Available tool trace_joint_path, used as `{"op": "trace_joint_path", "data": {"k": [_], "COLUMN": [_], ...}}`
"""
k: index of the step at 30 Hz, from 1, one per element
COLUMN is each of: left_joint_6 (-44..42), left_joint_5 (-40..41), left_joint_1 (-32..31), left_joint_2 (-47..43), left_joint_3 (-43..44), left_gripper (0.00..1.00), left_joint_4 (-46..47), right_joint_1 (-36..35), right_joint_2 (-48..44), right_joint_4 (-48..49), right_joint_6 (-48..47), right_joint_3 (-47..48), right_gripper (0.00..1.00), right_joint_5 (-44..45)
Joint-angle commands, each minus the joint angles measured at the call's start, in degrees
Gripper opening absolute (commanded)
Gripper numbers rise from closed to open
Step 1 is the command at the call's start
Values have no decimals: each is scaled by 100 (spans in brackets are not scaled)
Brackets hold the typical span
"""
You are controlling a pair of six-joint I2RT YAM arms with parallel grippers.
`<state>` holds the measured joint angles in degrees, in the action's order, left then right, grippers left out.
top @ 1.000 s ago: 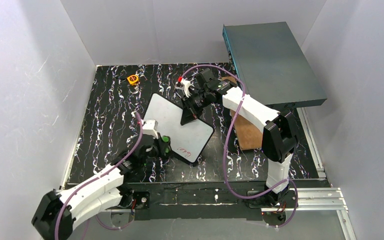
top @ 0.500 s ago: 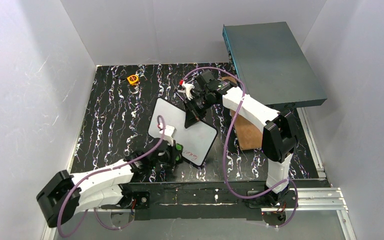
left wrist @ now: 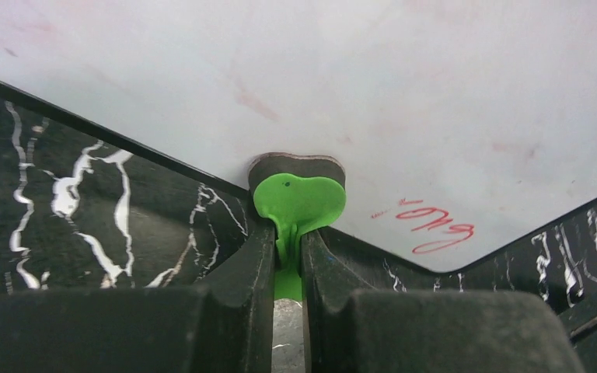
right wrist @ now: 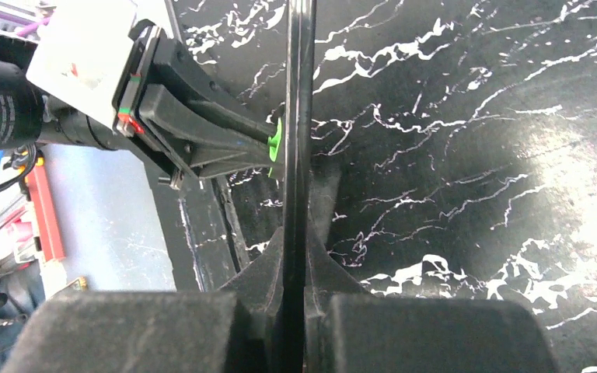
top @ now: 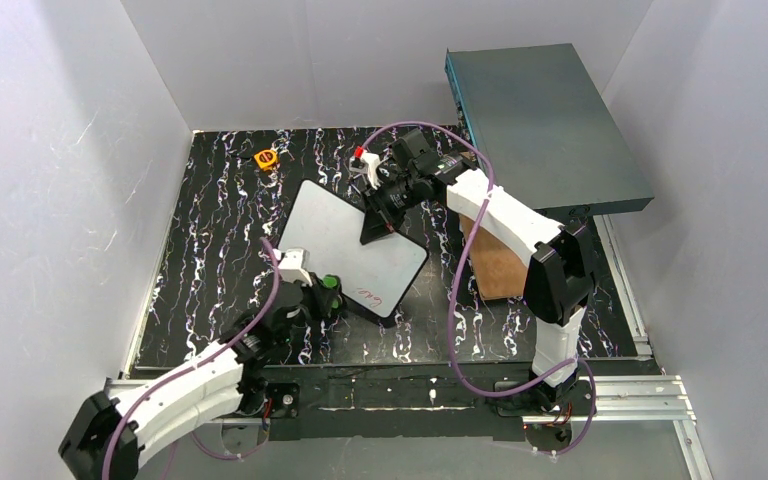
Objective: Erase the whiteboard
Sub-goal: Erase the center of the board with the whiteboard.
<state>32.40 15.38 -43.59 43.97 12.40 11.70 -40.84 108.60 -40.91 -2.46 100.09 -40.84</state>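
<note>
The whiteboard [top: 345, 240] is white with a thin black frame and is held tilted over the black marbled table. Red writing [top: 370, 297] remains near its near corner and also shows in the left wrist view [left wrist: 435, 229]. My right gripper [top: 380, 226] is shut on the board's far right edge; in the right wrist view [right wrist: 295, 249] the board [right wrist: 299, 116] runs edge-on between the fingers. My left gripper [top: 324, 293] is shut on a green eraser [left wrist: 299, 203], which presses on the board's near left edge [left wrist: 357, 93], left of the writing.
A large grey-teal metal box [top: 540, 125] stands at the back right. A brown wooden board [top: 495, 265] lies under the right arm. A small orange tape measure [top: 266, 158] sits at the back left. A red-and-white small part is fixed to the right wrist.
My left gripper with the eraser swept right along the board's near edge, then back left to where it is now. The board shifted slightly in my right gripper's hold.
</note>
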Motion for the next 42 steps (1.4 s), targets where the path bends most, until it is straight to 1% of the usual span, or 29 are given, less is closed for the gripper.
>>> {"op": "trace_joint_path", "data": {"k": [1,4,7,9,11,14,17,19,21,22,25,27,29,30,34,35,37,40,42], "left_joint_6": [-42,-225,-484,-576,-664,-795,-632,-604,-557,-511,-439,-497,-543,-575,-708,-705,-705,-739,-607], "left_joint_5": [336,-89,-668,-932,-916,-703,-496,-15,353,362,-31,-316,-559,-659,-1264,-1415,-1364,-914,-673], "left_joint_1": [328,330,319,149,-268,-854,-952,-925,-716,-482,435,887,1138,1165,1165,1127,836,61,-397], "left_joint_2": [-565,-322,299,691,1041,1540,1664,1373,952,690,-80,-423,-525,-501,-5,127,354,705,1041], "left_joint_3": [-115,-7,349,567,752,1090,1096,920,794,765,579,534,559,580,718,768,837,953,1040], "left_gripper": [0,0,0,0,0,0,0,0,0,0,0,0,0,0,0,0,0,0,0], "left_joint_4": [-493,-251,-92,-11,214,250,312,274,-183,-441,-1075,-1384,-1538,-1535,-1308,-1241,-1048,-871,-748], "right_joint_1": [-200,-230,-281,-292,-293,-293,-293,-293,-293,-293,-293,-293,-294,-291,-293,-293,-293,-292,-293], "right_joint_2": [-309,-183,-76,-29,12,28,-18,-72,-145,-186,-207,-188,-175,-164,-138,-137,-149,-156,-172], "right_joint_4": [-320,-306,-309,-372,-444,-465,-462,-462,-477,-482,-527,-541,-537,-533,-510,-496,-472,-478,-495], "right_joint_6": [665,753,832,844,856,853,824,788,732,701,619,606,606,606,589,589,589,569,546], "right_joint_3": [237,296,398,530,652,693,602,538,495,475,474,474,480,482,468,451,423,425,438], "right_gripper": [1,1,1,1,1,1,1,1,1,1,1,1,1,1,1,1,1,1,1], "right_joint_5": [-1961,-2085,-2155,-2140,-2134,-2143,-2127,-2078,-1991,-1941,-1802,-1762,-1741,-1726,-1644,-1632,-1602,-1561,-1537]}}
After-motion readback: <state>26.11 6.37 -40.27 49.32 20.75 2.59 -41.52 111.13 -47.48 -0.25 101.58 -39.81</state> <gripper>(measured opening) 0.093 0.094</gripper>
